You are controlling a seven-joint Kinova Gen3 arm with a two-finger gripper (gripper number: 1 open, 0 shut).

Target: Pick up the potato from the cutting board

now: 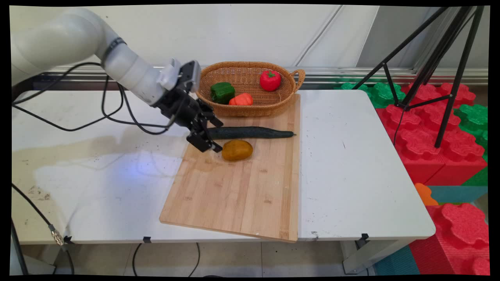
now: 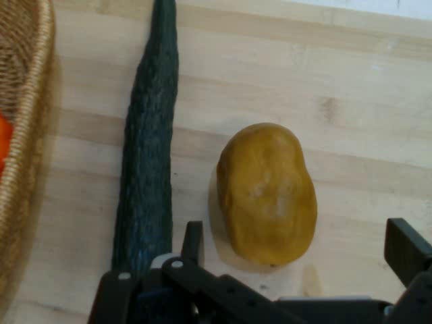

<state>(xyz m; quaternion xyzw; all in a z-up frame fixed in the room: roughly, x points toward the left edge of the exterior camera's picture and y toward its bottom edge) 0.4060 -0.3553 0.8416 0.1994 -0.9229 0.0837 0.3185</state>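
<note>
No text, label, brand, number or sign is showing readably in either view.

Bright, even light; soft shadow left of arm on table (image 1: 97,171); hand view a bit blurry.

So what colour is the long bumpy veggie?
Dark green cucumber, seen best in the hand view.
</note>
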